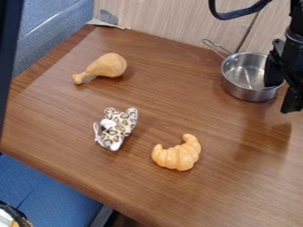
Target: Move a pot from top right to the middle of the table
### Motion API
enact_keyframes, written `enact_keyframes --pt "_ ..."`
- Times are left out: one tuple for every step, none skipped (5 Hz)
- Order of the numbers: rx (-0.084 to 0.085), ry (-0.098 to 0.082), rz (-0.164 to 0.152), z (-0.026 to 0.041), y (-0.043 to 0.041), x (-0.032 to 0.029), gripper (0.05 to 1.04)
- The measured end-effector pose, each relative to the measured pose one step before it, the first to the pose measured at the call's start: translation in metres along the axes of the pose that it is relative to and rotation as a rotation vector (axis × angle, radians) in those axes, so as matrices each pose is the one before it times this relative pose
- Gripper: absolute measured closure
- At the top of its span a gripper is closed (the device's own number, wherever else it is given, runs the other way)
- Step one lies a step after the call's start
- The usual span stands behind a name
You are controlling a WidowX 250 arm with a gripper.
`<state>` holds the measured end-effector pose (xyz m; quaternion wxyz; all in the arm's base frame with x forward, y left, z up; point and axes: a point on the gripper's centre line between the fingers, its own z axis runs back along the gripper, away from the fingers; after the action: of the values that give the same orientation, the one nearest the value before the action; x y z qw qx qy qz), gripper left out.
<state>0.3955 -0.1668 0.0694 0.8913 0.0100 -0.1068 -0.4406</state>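
Nearest us, the blue padded seat [53, 190] is showing its woven cloth below the brown wood-grained surface [237, 195], and on that surface a toy croissant [177, 156] is lying, curved, ridged and probably hollow plastic. Just beyond it we are seeing a leopard-print plush [120, 124], soft, limp and spotted, its limbs spreading. Farther off and to the right, the hand [281, 96] is hanging over the near right side of the pot [241, 90], its fingers [273, 73] standing apart, one inside the bowl and one outside, so we are judging it released rather than gripping. The pot itself is sitting upright at the top right, round, thin-walled and shiny, its looped wire handle [216, 48] pointing towards the back. We are expecting it to be light, stiff and hardly fragile, but slippery, since smooth metal may be turning or tipping under a pinch at one side. We are favouring the wall just below the rim, with a finger on each face and a firm squeeze, while keeping it level. Away to the left, a toy drumstick [106, 66] is resting, speckled and bulbous, and behind everything a pale wood-grained panel [172, 20] is standing.
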Motion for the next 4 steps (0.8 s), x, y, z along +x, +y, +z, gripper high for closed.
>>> enact_keyframes --pt "0.0124 0.0034 -0.0069 -0.00354 0.00029 -0.00219 0.427" --pt "0.0063 0.0255 -0.0163 -0.01045 -0.00477 -0.00026 0.733" --pt "0.0174 0.0136 -0.0192 -0.00163 -0.00149 0.00038 0.934" --pt "0.0101 0.0059 -0.0122 0.00002 -0.00273 0.00134 1.003"
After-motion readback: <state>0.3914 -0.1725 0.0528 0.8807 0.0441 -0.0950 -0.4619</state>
